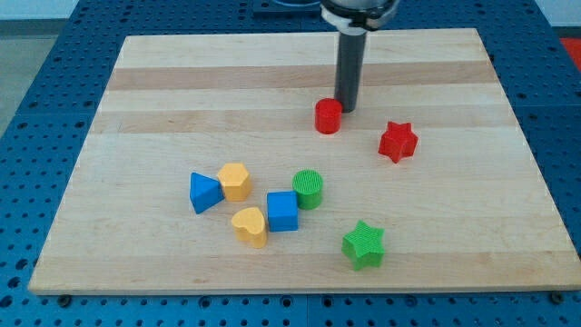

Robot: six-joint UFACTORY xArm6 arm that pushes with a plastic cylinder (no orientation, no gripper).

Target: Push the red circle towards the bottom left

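Note:
The red circle [328,116] is a small red cylinder standing on the wooden board [163,100], above the board's middle. My tip [345,110] is at the lower end of the dark rod that comes down from the view's top. It stands just to the right of the red circle and slightly above it, touching it or nearly so.
A red star [398,141] lies to the right of the red circle. Lower down are a green circle [309,189], a blue cube [282,211], a yellow heart [250,225], a yellow hexagon [235,181], a blue triangle [204,193] and a green star [364,244].

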